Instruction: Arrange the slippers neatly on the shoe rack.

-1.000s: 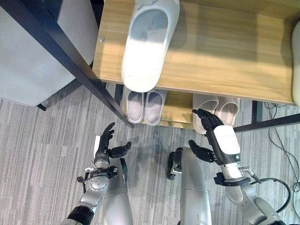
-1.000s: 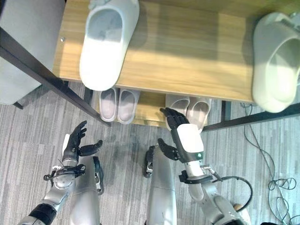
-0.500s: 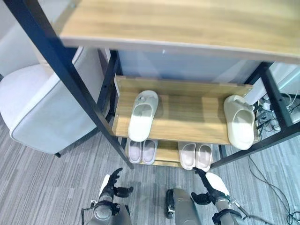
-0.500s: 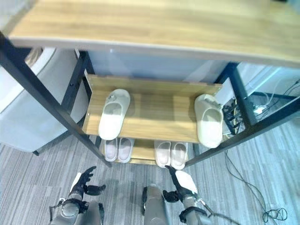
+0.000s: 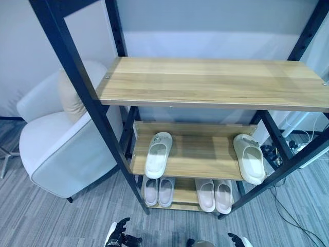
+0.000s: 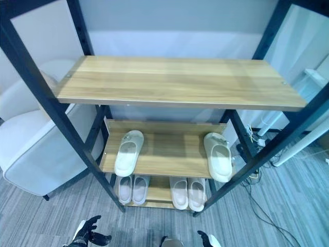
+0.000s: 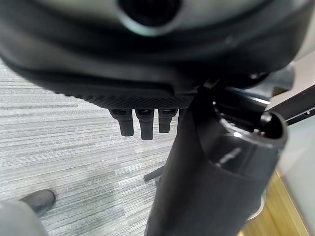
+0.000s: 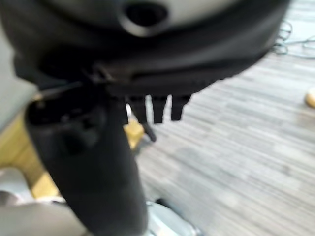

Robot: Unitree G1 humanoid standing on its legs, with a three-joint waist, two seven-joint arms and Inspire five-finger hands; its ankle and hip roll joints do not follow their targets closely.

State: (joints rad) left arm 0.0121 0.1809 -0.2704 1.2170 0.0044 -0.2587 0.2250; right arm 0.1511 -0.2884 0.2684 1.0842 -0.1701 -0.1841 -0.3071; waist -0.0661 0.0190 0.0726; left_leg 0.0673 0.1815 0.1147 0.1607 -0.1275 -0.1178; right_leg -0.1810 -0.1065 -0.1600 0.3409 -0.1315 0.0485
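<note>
On the middle shelf (image 5: 200, 157) two slippers (image 5: 157, 154) lie well apart — my view has pulled back to the whole rack, left hand (image 5: 117, 239) and right hand (image 5: 237, 240) relaxed, empty — pairing probably remains.

Even, bright indoor light; the top shelf (image 5: 216, 82) casts soft shadow beneath. The right wrist view is blurred, floor included, with the left sharper.
</note>
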